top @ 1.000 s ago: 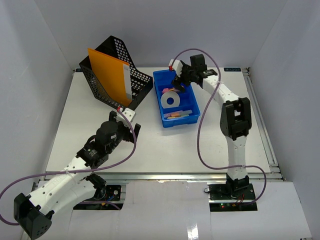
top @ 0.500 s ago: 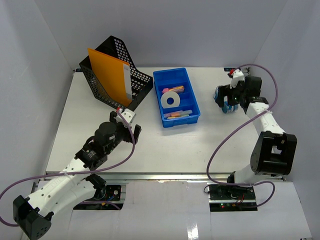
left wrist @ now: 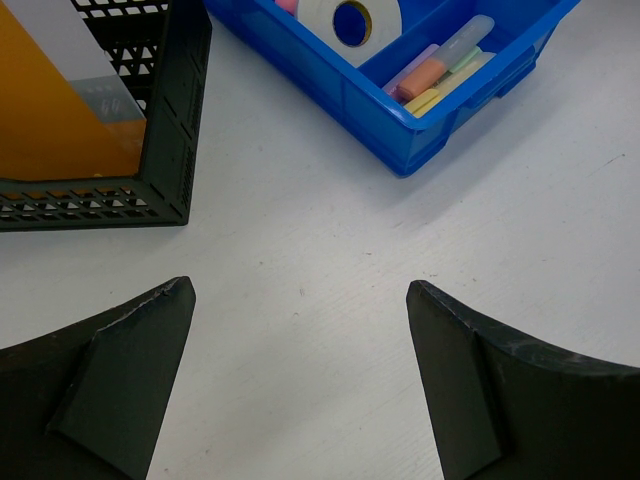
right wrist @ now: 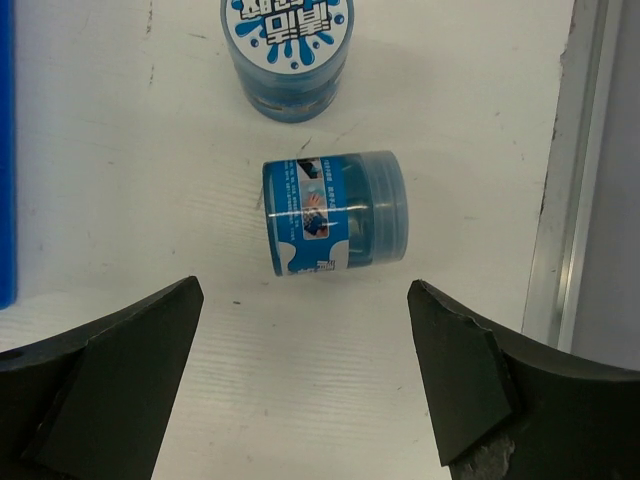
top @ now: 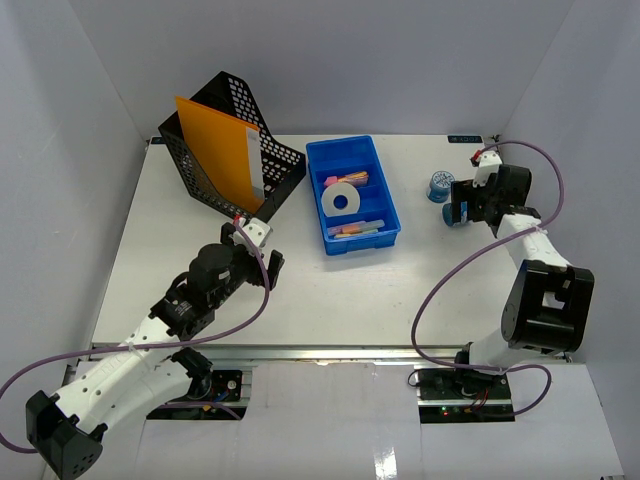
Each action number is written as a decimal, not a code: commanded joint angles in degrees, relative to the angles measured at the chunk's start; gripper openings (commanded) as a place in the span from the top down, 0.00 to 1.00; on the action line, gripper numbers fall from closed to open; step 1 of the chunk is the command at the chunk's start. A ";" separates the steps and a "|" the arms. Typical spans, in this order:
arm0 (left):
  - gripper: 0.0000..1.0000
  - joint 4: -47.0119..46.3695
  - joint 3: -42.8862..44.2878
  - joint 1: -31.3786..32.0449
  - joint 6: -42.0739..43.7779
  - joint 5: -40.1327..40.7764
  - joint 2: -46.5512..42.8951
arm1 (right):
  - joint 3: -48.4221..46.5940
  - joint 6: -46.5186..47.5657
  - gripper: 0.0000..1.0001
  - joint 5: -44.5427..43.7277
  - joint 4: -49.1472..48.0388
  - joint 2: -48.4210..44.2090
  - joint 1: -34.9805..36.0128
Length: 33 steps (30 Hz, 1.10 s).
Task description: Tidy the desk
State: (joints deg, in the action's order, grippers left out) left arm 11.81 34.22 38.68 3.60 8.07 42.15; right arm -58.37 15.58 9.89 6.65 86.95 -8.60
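R arm (top: pixel 522 228) now over 2 jars (right wrist: pixel 334 212) on desk (top: pixel 330 290)

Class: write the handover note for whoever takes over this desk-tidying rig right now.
Left gripper: open, empty, over bare desk between the file holder and blue tray.
Right gripper: open, empty, above an upright jar and a tipped jar at the desk's right.
Done: tape roll and markers in the tray, orange folder in the holder.
To do: put away both jars.
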 commanded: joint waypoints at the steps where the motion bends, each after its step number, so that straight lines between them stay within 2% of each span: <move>1: 0.02 -0.01 0.74 -0.36 -0.34 -1.04 -1.02 | -1.48 3.67 0.10 -0.63 -4.25 2.90 0.16; 18: 0.02 -0.12 0.68 -0.36 -0.10 -0.63 -0.89 | -6.54 4.35 0.10 -3.21 -5.95 12.97 0.16; 29: 0.02 -0.30 0.50 -0.36 -0.08 -0.79 -0.80 | -8.35 4.24 0.10 -1.05 -9.13 17.34 0.25; 31: 0.02 -0.39 0.41 -0.36 -0.08 -1.04 -0.67 | -8.17 4.37 0.06 -0.84 -9.99 17.64 0.25; 33: 0.02 -0.45 0.41 -0.36 -0.14 -1.41 -0.73 | -8.04 4.43 0.06 -0.29 -10.42 17.89 0.25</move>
State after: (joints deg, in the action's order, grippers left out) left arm 11.80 34.22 38.68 3.60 7.91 42.15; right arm -64.28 19.32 8.03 0.20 104.44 -8.52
